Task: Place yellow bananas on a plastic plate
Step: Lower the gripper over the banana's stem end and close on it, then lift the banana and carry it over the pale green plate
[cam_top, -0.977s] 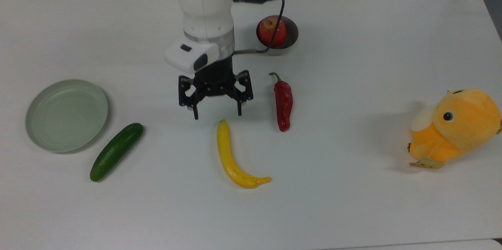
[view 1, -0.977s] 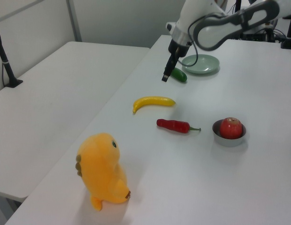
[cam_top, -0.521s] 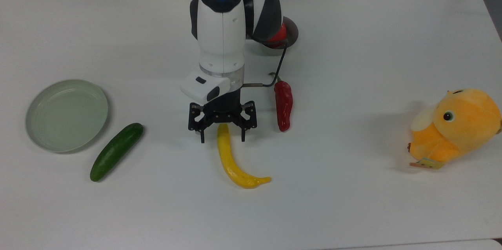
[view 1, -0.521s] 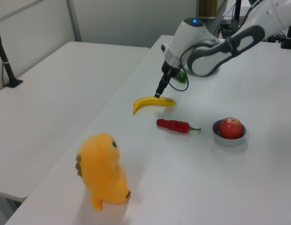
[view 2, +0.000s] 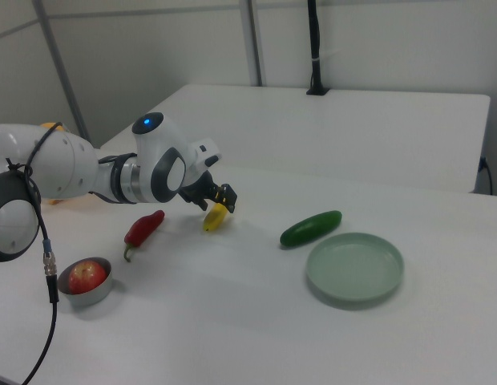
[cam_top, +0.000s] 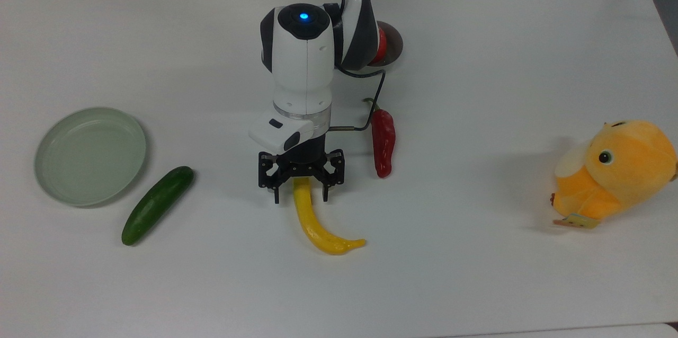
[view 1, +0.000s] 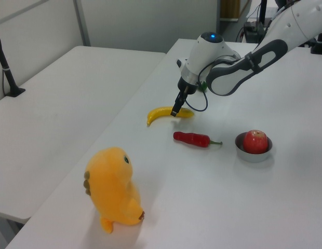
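Because we want a grip, our gripper [cam_top: 300, 198] straddles the banana [cam_top: 313, 220], fingers spread either side of its blunt end.

Glossy banana [cam_top: 312, 219], plush toy [cam_top: 617, 171]

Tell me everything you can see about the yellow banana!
The yellow banana is long, slim and curved, glossy and bright yellow, like plastic. It lies flat on the white table, apart from the red chili pepper and the cucumber. Its hooked tip points to the top view's right. The open gripper straddles its other end, a finger on each side.
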